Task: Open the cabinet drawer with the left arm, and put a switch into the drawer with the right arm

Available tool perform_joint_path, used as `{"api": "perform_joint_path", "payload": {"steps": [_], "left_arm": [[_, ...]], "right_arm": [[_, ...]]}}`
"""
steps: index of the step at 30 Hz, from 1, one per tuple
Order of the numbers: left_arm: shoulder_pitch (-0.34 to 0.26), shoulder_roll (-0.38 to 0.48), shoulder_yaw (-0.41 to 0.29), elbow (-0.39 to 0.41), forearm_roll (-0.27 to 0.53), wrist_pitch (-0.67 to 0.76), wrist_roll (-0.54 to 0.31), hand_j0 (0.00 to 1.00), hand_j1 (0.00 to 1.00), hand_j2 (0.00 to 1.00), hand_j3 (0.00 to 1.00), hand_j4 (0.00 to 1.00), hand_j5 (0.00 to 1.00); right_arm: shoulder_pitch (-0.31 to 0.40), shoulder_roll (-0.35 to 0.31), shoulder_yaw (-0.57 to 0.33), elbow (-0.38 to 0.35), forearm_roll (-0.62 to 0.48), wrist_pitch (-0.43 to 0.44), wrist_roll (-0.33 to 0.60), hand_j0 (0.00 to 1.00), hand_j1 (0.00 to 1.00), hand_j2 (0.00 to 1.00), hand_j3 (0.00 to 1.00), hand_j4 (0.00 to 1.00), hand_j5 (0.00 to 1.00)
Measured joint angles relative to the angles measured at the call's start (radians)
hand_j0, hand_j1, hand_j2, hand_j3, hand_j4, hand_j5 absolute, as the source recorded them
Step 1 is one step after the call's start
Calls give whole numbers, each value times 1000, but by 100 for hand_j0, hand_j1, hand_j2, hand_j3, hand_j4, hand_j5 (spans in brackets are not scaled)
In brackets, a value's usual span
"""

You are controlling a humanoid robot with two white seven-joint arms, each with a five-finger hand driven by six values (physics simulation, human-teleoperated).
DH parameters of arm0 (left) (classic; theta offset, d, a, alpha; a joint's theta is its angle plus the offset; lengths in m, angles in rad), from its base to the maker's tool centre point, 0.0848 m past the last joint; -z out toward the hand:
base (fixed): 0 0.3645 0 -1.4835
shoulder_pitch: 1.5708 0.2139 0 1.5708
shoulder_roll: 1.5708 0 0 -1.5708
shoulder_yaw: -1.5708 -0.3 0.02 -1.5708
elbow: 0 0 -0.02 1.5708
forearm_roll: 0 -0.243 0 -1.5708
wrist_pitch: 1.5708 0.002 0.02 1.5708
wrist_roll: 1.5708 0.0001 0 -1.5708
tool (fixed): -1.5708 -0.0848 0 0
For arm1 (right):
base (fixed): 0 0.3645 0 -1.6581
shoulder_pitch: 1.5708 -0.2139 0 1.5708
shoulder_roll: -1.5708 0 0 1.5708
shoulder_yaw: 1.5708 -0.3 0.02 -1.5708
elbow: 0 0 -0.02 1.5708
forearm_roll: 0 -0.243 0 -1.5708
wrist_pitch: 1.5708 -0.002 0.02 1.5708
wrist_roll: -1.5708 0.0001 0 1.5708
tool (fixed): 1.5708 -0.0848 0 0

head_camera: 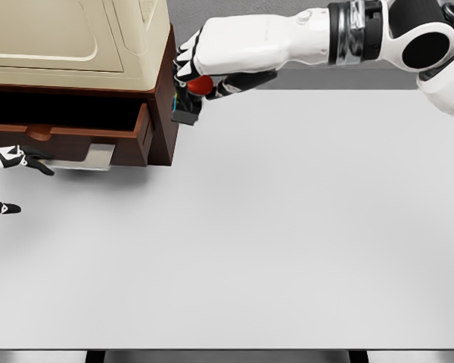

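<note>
The brown cabinet (163, 113) stands at the upper left with a cream top. Its drawer (91, 140) is pulled out, showing a dark opening above the drawer front and a metal handle (87, 157). My right hand (193, 83) reaches in from the upper right and is shut on the switch (191, 98), a dark block with a red button and a blue edge. It hangs beside the cabinet's right front corner, just right of the open drawer. My left hand (11, 160) shows at the left edge at the drawer front, fingers at the metal handle.
The white table (287, 227) spreads across the lower and right parts of the view. Its front edge runs along the bottom of the picture.
</note>
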State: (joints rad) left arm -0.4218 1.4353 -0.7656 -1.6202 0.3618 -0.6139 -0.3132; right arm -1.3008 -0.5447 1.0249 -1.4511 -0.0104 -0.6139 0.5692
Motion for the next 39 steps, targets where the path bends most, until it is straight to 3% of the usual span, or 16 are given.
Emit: {"api": "perform_joint_path", "payload": {"steps": [10, 19, 39], "left_arm": [[0, 22, -1, -14, -6, -2, 1, 74, 74, 74, 74, 74, 74], [0, 33, 8, -33, 9, 8, 10, 74, 74, 74, 74, 74, 74], [-12, 27, 27, -34, -25, -4, 16, 76, 76, 76, 76, 76, 76]], "right_arm": [[-43, 86, 23, 67, 0, 0, 5, 42, 42, 42, 42, 42, 42], [-61, 123, 44, 107, 0, 0, 8, 42, 42, 42, 42, 42, 42], [-120, 305, 83, 317, 2, 0, 37, 43, 43, 43, 43, 43, 43]]}}
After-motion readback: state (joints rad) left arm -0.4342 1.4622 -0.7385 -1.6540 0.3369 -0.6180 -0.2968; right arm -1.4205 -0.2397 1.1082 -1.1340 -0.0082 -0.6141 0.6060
